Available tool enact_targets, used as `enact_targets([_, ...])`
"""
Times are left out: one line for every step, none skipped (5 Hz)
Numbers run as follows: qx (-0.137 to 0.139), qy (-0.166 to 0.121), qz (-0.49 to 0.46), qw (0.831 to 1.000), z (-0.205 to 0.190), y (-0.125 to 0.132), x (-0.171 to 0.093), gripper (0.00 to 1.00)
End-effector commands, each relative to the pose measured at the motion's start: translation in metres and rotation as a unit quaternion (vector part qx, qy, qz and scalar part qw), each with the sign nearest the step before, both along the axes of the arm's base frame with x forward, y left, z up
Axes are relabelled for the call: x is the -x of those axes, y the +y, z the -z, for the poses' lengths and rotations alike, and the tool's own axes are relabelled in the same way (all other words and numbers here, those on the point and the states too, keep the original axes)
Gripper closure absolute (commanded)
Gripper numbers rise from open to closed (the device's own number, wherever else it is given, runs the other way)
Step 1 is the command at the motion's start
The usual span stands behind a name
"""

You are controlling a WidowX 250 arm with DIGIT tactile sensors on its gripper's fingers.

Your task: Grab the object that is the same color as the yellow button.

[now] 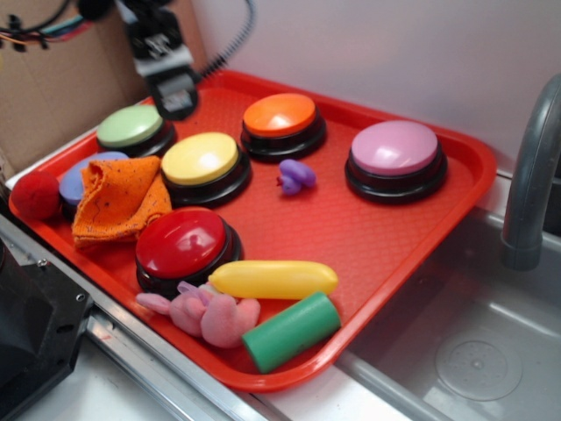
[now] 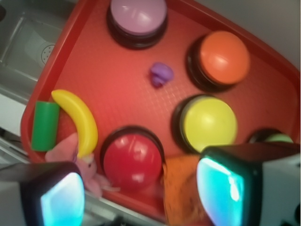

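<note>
The object (image 1: 273,279) is a glossy yellow banana-like piece lying flat near the front edge of the red tray (image 1: 386,254), between the red button (image 1: 181,243) and the green cylinder (image 1: 291,331). The wrist view shows the object (image 2: 77,119) at lower left, curved. The yellow button (image 1: 201,159) stands mid-tray; in the wrist view the yellow button (image 2: 209,123) is right of centre. My gripper (image 1: 175,95) hangs high over the tray's back left corner, far from the object. In the wrist view my gripper (image 2: 141,197) is open, with nothing between its fingers.
Orange (image 1: 280,115), pink (image 1: 395,148) and light green (image 1: 131,126) buttons stand on the tray. An orange cloth (image 1: 117,199) covers a blue button (image 1: 81,179). A purple toy (image 1: 295,175), pink plush (image 1: 209,313) and red ball (image 1: 35,194) lie about. A sink (image 1: 473,351) with faucet (image 1: 535,175) is right.
</note>
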State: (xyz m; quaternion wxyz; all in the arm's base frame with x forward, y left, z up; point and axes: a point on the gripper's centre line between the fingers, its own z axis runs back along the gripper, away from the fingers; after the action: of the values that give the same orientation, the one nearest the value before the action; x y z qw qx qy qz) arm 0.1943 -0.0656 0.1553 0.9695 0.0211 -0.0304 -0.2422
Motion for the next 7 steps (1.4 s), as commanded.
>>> enact_targets([0.011,0.0,0.083,0.997,0.034,-0.03,-0.013,0.0])
enact_targets([0.015,0.009,0.114,0.993,0.054,-0.039,-0.01,0.0])
enact_targets([-0.003,0.009,0.139,0.99,0.073,-0.051,-0.01,0.0])
enact_targets([-0.014,-0.002,0.168,0.986,0.093,-0.062,-0.009,0.0])
enact_targets([-0.019,-0.004,0.172,0.985,0.107,-0.068,-0.001,0.0])
enact_targets([0.004,0.008,0.188,0.982,0.118,-0.07,0.001,0.0])
enact_targets([-0.013,0.026,0.186,0.982,0.127,-0.067,0.0,0.0])
